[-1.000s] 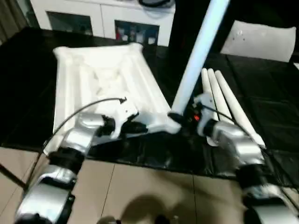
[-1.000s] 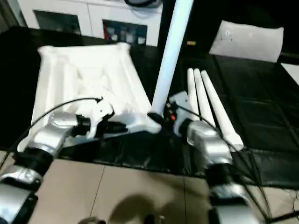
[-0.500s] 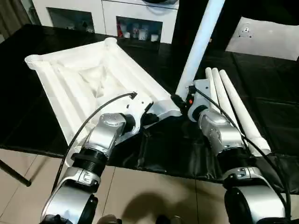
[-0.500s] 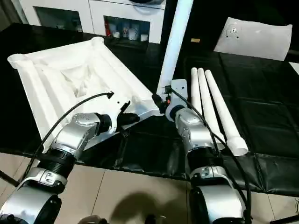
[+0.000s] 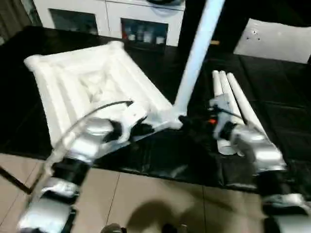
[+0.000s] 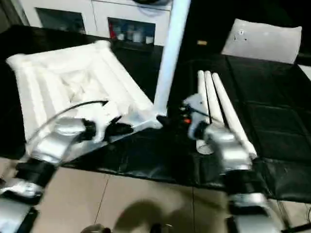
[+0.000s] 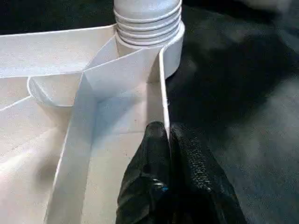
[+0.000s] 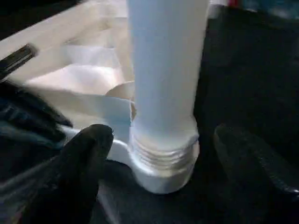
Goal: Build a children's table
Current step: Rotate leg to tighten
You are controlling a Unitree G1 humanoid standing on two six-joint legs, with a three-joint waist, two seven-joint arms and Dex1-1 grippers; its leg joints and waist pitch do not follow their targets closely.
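Note:
The white tabletop (image 5: 92, 82) lies ribbed side up on the black mat. One long white leg (image 5: 194, 58) stands upright in its near right corner socket (image 7: 159, 42). My left gripper (image 7: 168, 135) is shut on the thin rim wall of the tabletop, just short of that corner. My right gripper (image 8: 163, 135) is open: one black finger (image 8: 88, 154) and the other finger (image 8: 247, 158) stand either side of the leg's threaded base, apart from it. Three more legs (image 5: 233, 97) lie side by side on the mat to the right.
A white cabinet (image 5: 112, 19) with dark compartments runs along the back. A white pillow-like slab (image 5: 277, 36) lies at the back right. The black mat (image 5: 282, 126) ends at tan floor (image 5: 146, 199) near me.
My right gripper's fingers have spread away from the leg's base, and that arm has drawn back a little to the right. The left gripper keeps its hold. The camera has shifted.

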